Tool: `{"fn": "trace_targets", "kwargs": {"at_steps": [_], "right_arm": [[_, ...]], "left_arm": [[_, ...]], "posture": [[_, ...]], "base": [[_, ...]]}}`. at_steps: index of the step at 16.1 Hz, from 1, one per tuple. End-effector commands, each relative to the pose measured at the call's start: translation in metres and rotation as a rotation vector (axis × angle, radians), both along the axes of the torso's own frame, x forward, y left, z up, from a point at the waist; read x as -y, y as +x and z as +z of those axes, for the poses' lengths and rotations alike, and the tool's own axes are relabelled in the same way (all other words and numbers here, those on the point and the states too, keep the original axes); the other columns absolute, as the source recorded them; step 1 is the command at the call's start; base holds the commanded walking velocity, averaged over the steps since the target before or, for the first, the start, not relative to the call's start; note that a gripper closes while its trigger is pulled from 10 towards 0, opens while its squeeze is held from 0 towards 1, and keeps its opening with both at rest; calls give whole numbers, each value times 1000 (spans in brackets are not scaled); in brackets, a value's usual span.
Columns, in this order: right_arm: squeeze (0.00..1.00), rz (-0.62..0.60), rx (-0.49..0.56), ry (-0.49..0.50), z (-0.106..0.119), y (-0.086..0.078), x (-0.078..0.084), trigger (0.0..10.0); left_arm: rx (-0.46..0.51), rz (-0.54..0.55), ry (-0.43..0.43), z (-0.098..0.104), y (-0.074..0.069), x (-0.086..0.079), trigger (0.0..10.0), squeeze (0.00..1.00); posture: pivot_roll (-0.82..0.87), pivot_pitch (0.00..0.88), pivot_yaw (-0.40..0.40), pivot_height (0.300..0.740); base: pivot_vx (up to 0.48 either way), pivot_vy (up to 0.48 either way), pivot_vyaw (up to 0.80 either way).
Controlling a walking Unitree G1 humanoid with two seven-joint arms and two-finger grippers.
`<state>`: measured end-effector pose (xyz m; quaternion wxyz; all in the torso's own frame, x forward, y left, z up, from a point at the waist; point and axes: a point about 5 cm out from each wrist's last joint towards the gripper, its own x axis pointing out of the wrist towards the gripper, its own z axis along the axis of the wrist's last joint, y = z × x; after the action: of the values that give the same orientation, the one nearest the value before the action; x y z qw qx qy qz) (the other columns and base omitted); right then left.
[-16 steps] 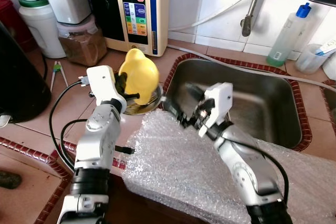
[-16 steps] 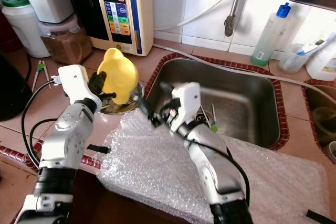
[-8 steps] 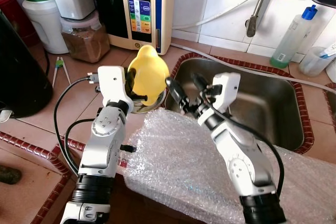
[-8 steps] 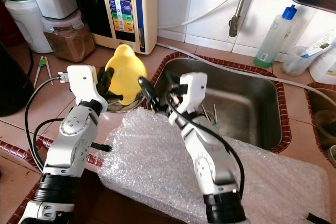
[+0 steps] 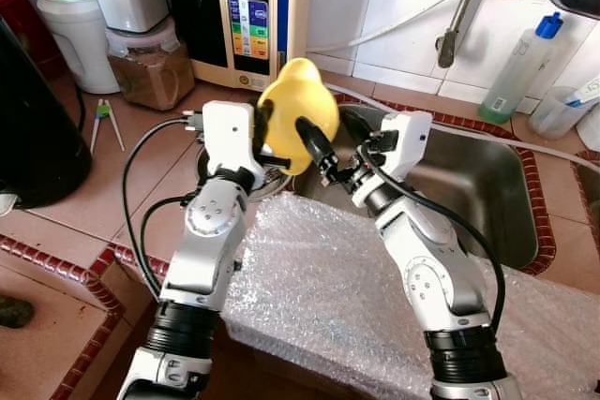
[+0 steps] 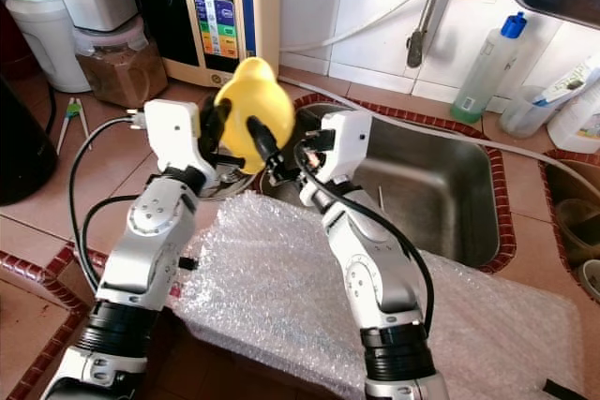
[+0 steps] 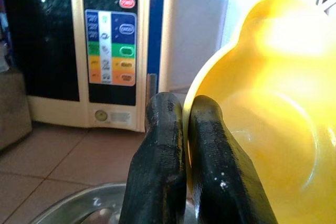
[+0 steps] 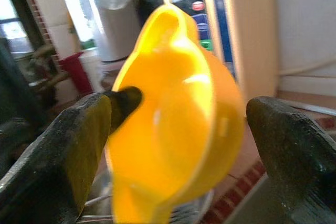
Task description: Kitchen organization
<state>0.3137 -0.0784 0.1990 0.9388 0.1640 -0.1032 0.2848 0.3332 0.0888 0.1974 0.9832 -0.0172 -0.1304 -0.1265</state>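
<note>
The left gripper (image 5: 265, 134) pinches the rim of a yellow bowl (image 5: 298, 115) between its two black fingers (image 7: 168, 156), holding it tilted on edge in the air just above the near-left corner of the steel sink (image 5: 487, 185). Below the bowl, a shallow metal dish (image 6: 222, 182) sits on the tiled counter (image 5: 84, 185) just left of the sink. The right gripper (image 5: 330, 152) reaches in from the sink side with its fingers (image 8: 68, 145) spread wide apart, one on each side of the bowl, grasping nothing; in the left eye view one finger lies across the bowl's face, though whether it touches cannot be told. A sheet of bubble wrap (image 5: 347, 297) covers the counter edge in front of the sink, under both arms. Behind the sink's left end stands a cream appliance with coloured buttons (image 5: 253, 7). A clear bottle with a blue cap (image 5: 520, 67) stands against the white wall behind the sink's far right corner, and a tap pipe (image 5: 459, 7) hangs down above the sink.
</note>
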Motion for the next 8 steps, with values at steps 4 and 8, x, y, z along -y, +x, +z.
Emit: {"fn": "trace_targets", "kwargs": {"at_steps": [4,8], "right_arm": [[0,-70,9,-3,4,5,7,0],[0,-106,16,-2,6,5,12,0]], "left_arm": [[35,-31,11,4,1,5,0,0],[64,-70,-12,12,2,6,0,0]], "posture": [[25,28,-23,740],[-12,52,5,740]], "base": [[0,0,0],[0,0,0]]}}
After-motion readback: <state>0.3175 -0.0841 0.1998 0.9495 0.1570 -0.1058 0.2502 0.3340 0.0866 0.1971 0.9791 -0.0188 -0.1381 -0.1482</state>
